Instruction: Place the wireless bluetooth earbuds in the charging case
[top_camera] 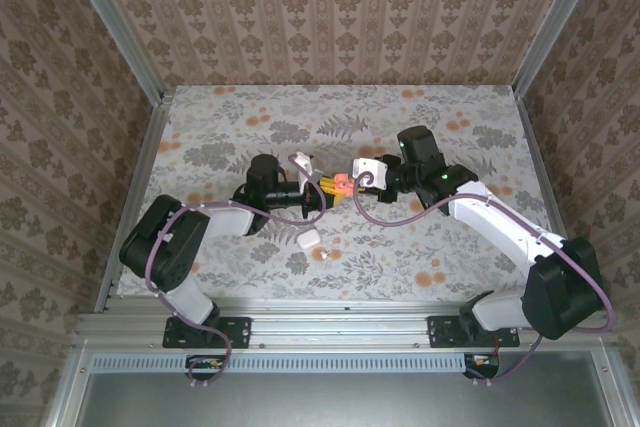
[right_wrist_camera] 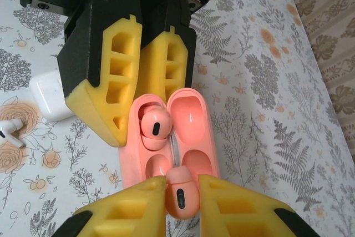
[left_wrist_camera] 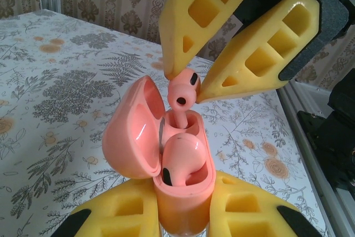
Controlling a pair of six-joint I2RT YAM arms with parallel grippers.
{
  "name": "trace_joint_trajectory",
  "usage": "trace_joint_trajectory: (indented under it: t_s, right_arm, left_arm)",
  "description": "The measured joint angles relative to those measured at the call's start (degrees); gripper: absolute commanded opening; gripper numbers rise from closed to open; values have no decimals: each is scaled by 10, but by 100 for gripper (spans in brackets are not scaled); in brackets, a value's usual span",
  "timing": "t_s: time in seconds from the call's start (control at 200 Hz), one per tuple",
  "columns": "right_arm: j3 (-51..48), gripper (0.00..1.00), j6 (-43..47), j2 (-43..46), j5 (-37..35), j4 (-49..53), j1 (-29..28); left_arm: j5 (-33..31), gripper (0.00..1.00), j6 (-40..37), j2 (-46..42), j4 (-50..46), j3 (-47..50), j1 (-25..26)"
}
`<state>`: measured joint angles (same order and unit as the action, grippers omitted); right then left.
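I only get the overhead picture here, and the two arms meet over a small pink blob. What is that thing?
Observer: It is a pink charging case with its lid open, gripped by the left fingers.
Operator: Is anything inside it?
Observer: One pink earbud sits in its slot.
Operator: And what does the other arm hold?
Observer: The right fingers pinch a second pink earbud, its stem pointing into the free slot.
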<state>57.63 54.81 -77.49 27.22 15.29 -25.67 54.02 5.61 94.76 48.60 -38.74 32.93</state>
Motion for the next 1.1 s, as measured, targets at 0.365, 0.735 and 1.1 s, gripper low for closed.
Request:
trace_joint_trajectory:
  t_s: [0.365, 0.735, 1.1]
  right_arm:
    - [10, 27, 36, -6, 14, 22, -1]
    - [-1, 39, 9, 10, 21, 22, 2]
    - [-134, 61, -131, 124, 45, -91, 29]
  left_arm:
    - [0, 10, -7, -7, 0, 0, 1]
    - [-5, 10, -18, -7, 0, 0, 0]
    - [-18, 10, -73, -26, 0, 8, 6]
